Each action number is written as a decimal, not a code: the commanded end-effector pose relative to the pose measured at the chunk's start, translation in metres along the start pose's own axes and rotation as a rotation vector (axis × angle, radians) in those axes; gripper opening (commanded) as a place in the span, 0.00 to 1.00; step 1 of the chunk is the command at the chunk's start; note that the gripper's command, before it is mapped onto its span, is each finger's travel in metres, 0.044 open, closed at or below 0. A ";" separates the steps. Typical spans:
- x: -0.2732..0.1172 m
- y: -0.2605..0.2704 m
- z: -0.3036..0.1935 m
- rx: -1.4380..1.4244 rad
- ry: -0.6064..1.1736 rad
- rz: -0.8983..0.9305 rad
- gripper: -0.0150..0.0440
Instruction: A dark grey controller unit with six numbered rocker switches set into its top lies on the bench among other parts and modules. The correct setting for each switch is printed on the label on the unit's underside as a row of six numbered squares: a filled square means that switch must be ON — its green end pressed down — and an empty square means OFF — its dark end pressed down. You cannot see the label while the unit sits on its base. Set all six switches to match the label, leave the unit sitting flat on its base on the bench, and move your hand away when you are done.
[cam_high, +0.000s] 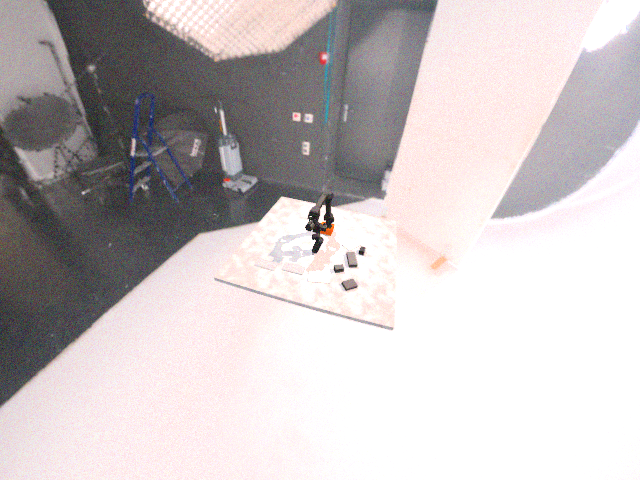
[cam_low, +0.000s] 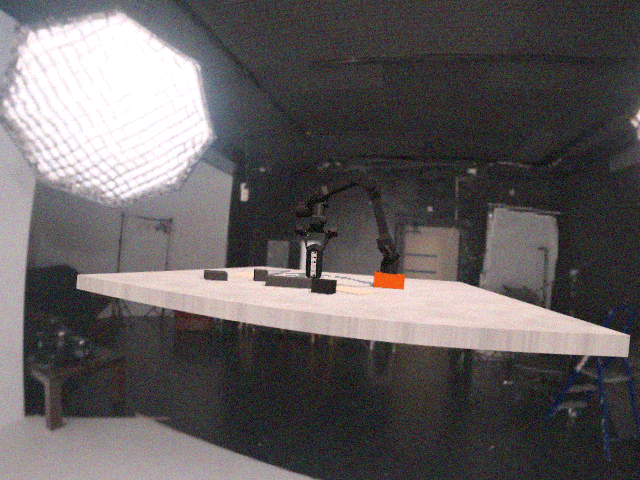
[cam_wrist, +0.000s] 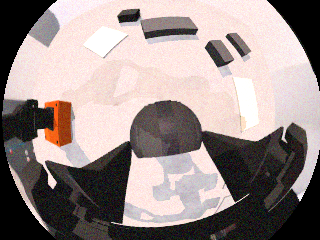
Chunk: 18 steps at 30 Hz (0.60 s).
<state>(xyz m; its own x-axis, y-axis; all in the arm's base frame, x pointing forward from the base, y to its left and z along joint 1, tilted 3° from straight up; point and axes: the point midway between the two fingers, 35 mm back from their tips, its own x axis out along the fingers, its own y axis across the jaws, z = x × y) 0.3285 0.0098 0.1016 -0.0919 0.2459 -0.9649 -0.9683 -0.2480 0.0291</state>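
The dark grey controller unit is held on end between the fingers of my gripper, above the bench. In the exterior view its underside label shows as an upright white strip with dark marks; the single squares are too small to read surely. The gripper is shut on the unit, with one finger at each side in the wrist view. The rocker switches are not readable in any view.
A long dark module and several smaller dark blocks, one being a block, lie on the bench. Pale flat sheets lie there too. The arm stands at an orange block.
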 end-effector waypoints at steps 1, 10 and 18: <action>-0.001 -0.002 -0.007 0.000 0.020 -0.002 0.82; -0.003 -0.002 -0.013 0.000 0.037 -0.002 0.82; -0.005 -0.002 -0.019 0.000 0.056 -0.002 0.82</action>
<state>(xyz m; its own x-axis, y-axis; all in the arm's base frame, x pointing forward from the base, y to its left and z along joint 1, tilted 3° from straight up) 0.3325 -0.0027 0.1032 -0.0807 0.2174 -0.9727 -0.9689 -0.2463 0.0253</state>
